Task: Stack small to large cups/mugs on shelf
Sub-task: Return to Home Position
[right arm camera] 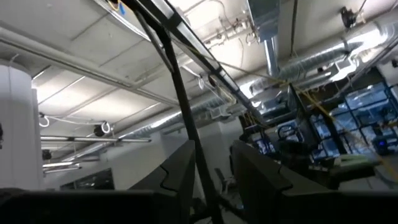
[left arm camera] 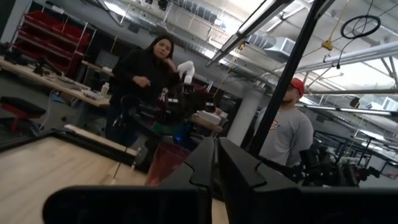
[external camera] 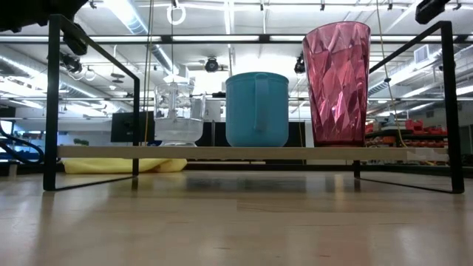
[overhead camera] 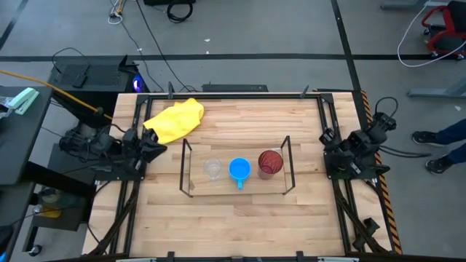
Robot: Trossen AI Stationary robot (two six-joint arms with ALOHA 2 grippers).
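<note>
Three cups stand upright in a row on the deck of the black wire shelf (overhead camera: 186, 172), which sits mid-table. From the table's left they are a small clear cup (overhead camera: 212, 169), a blue mug (overhead camera: 239, 169) with its handle toward the near edge, and a tall dark red cup (overhead camera: 270, 163). The low view shows the same row: clear cup (external camera: 178, 114), blue mug (external camera: 256, 111), red cup (external camera: 336, 81). My left gripper (overhead camera: 156, 142) is shut and empty at the table's left edge. My right gripper (overhead camera: 328, 142) is at the right edge, empty, its fingers a little apart.
A yellow cloth (overhead camera: 175, 118) lies crumpled at the far left of the table, behind the shelf. Black rails (overhead camera: 324, 109) run along the table's edges. Bare wood lies in front of the shelf (overhead camera: 240, 225). Two people (left arm camera: 143, 81) stand in the room beyond.
</note>
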